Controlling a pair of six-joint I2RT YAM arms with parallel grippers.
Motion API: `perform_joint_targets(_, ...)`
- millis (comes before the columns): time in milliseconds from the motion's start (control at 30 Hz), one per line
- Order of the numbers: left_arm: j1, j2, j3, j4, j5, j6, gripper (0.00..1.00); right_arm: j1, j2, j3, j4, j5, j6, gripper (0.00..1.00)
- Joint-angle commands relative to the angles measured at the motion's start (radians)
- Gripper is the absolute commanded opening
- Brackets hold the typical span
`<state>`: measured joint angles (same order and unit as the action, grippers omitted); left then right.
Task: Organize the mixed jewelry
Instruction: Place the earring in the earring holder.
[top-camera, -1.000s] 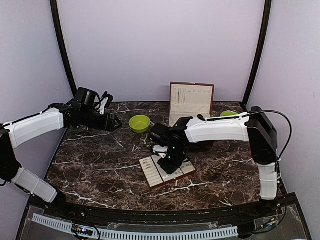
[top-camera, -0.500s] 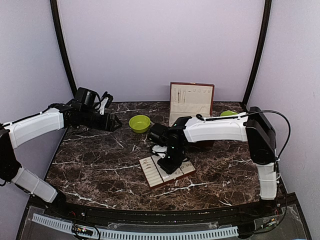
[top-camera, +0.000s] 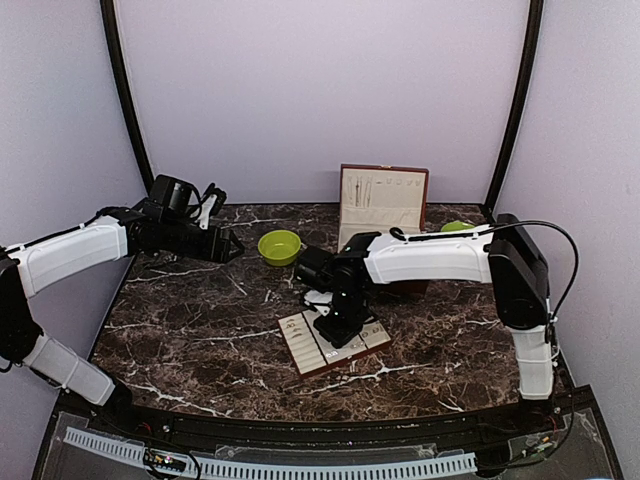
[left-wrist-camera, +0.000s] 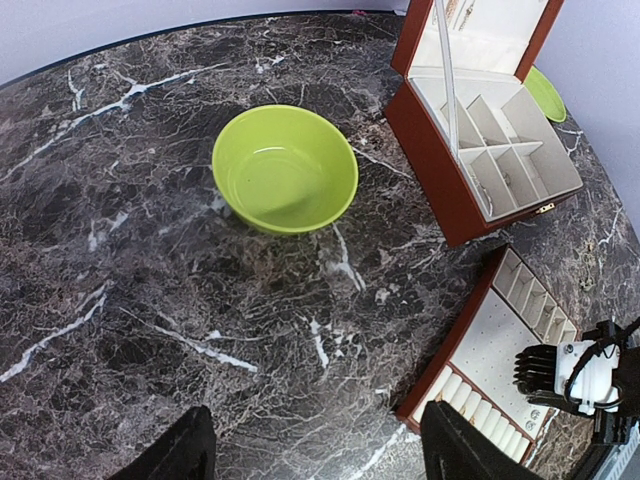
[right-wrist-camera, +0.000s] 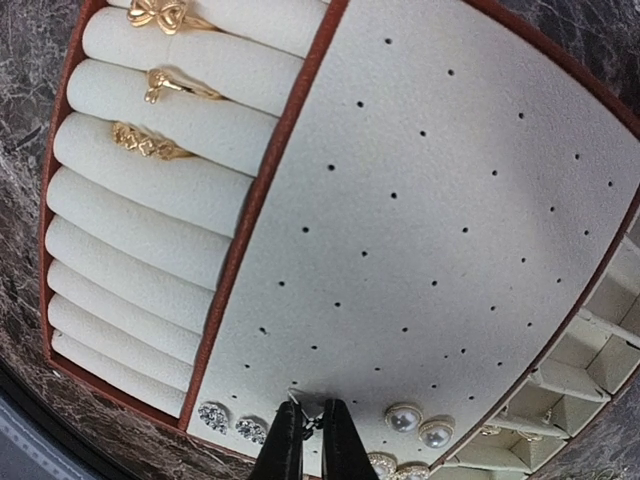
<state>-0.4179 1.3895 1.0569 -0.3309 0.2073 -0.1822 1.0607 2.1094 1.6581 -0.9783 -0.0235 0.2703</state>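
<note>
Right gripper (right-wrist-camera: 308, 410) noted clamped on tiny silvery piece (right-wrist-camera: 309, 422) over tray (right-wrist-camera: 450, 200) pad, toward worktop's near edge. Gold rings (right-wrist-camera: 165, 88) slotted in tray rolls. Left gripper (left-wrist-camera: 318, 450) held spread apart toward far-left corner.

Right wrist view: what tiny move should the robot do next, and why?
Probably ease the right gripper straight down so the silvery piece goes into a hole of the pad. The jaws are pinched on it at the pad's edge row, in the gap between the sparkly studs and the pearl studs.
</note>
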Motion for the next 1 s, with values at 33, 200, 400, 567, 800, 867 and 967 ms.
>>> perform_joint_targets(33,-0.001,-0.021,-0.014,0.003,0.011,0.012,0.73,0.008,0.038,0.021,0.021,0.051,0.039,0.05)
perform_joint_targets(200,-0.001,-0.021,-0.015,0.003,0.013,0.009,0.73,0.007,0.038,0.025,0.021,0.060,0.063,0.05)
perform_joint_targets(400,-0.001,-0.019,-0.016,0.003,0.013,0.010,0.73,0.006,0.040,0.025,0.021,0.063,0.081,0.05)
perform_joint_targets(567,-0.001,-0.019,-0.016,0.003,0.016,0.010,0.73,0.007,0.042,0.030,0.015,0.069,0.094,0.05)
perform_joint_targets(800,-0.001,-0.022,-0.016,0.003,0.018,0.010,0.73,0.005,0.046,0.041,0.004,0.083,0.105,0.05)
perform_joint_targets(867,-0.001,-0.023,-0.016,0.003,0.017,0.010,0.73,0.005,0.047,0.044,0.002,0.083,0.105,0.05)
perform_joint_targets(967,-0.001,-0.023,-0.016,0.002,0.018,0.009,0.73,0.004,0.050,0.046,-0.001,0.087,0.108,0.05)
